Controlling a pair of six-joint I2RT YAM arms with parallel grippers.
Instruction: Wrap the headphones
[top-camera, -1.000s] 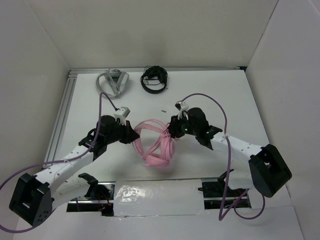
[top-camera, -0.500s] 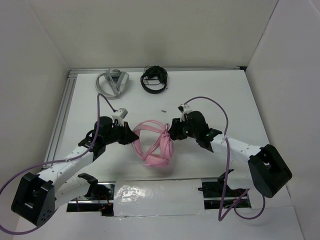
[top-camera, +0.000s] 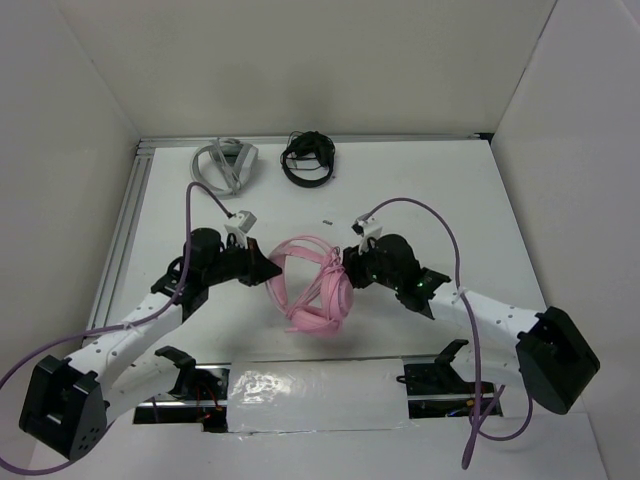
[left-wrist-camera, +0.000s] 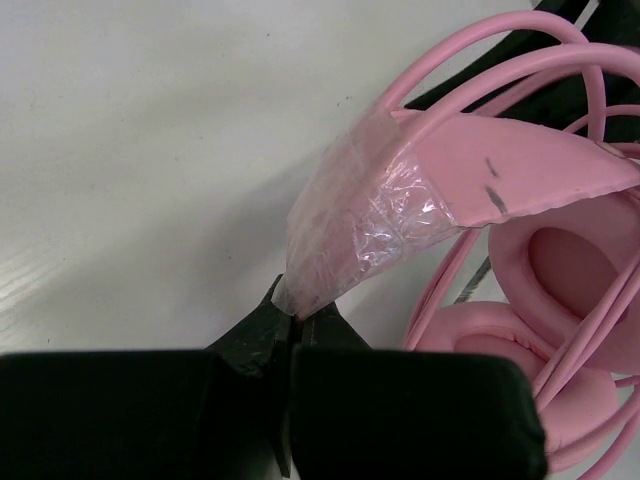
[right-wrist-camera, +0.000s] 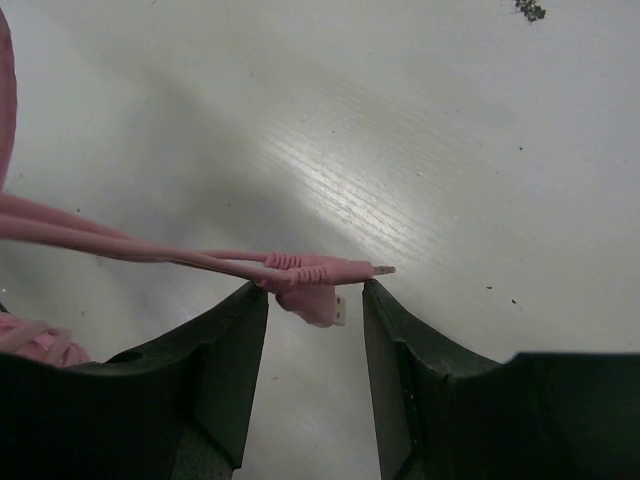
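The pink headphones (top-camera: 312, 290) lie mid-table between both arms, with the cable looped around them. My left gripper (top-camera: 270, 271) is shut on the middle of the headband (left-wrist-camera: 500, 170), on a part covered in clear film (left-wrist-camera: 345, 225); the jaws (left-wrist-camera: 293, 318) pinch its edge. Both earcups (left-wrist-camera: 560, 270) show at the right of the left wrist view. My right gripper (top-camera: 347, 272) is at the right side of the headphones. In the right wrist view its jaws (right-wrist-camera: 315, 290) are open, and the cable's end plugs (right-wrist-camera: 320, 275) lie across the gap at the fingertips (right-wrist-camera: 250, 310).
Grey headphones (top-camera: 225, 165) and black headphones (top-camera: 308, 160) lie at the table's far edge. A small dark speck (top-camera: 326, 221) is on the table behind the pink headphones. A metal rail (top-camera: 125, 230) runs along the left edge; white walls enclose the table.
My right gripper has shifted slightly right and nearer. The cable loops now sit closer around the headphones. My left gripper keeps its hold and has shifted slightly.
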